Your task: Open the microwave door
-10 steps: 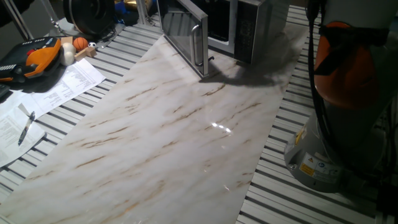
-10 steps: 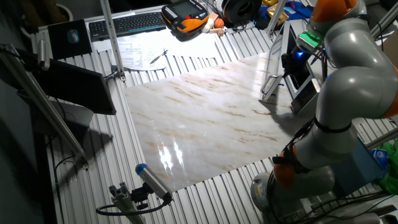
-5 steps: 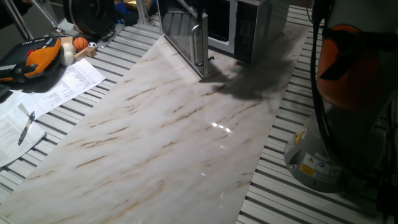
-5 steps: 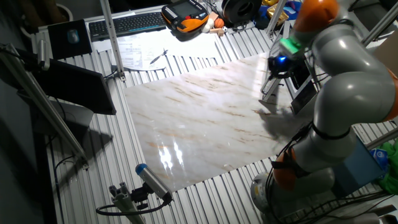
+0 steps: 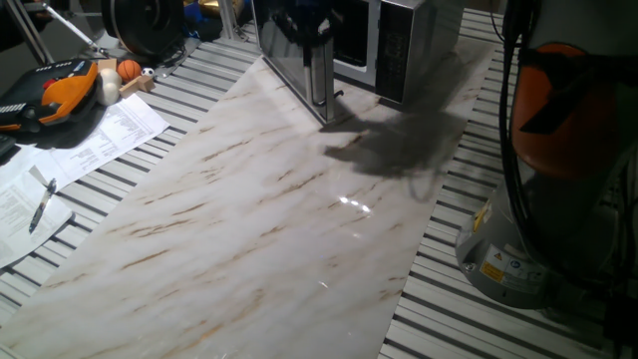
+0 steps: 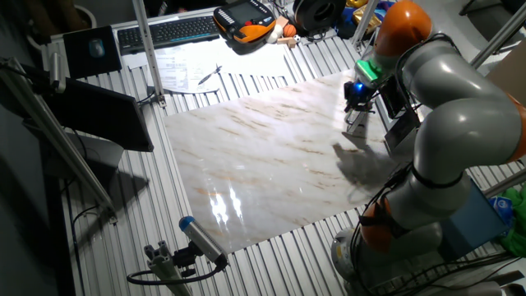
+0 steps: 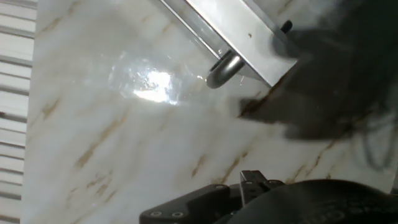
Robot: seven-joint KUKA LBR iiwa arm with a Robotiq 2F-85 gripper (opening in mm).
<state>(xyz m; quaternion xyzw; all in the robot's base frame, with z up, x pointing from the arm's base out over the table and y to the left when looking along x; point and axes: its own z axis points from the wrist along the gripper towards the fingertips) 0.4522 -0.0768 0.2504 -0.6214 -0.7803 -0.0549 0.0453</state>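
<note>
The arm (image 6: pixel 460 107) rose from its base at the near edge of the surface (image 5: pixel 269 209), bent over at an orange joint, and reached toward the far corner where the microwave (image 5: pixel 399 45) stood. Its wrist, lit green and blue, hung over the swung-out door (image 5: pixel 294 60).

The claw (image 5: pixel 304 22) showed in one fixed view only as a dark blur against the top of the door, just above the upright silver handle (image 5: pixel 321 70). In the other fixed view the claw (image 6: pixel 357 92) sat right beside the top of the handle (image 6: pixel 355 119). Neither view made clear whether it touched the bar.

The door stood open, angled away from the oven's front, with the dark cavity visible behind it. In the hand view the door's upper steel edge (image 7: pixel 242 34) crossed the top of the picture, and the rounded top of the handle (image 7: pixel 221 67) curved out beside it, above the marbled surface.

The hand view gave dark housing along the bottom edge and a blurred shadow at right. The claw was closed. The microwave's top was cut off by the picture's upper edge.
</note>
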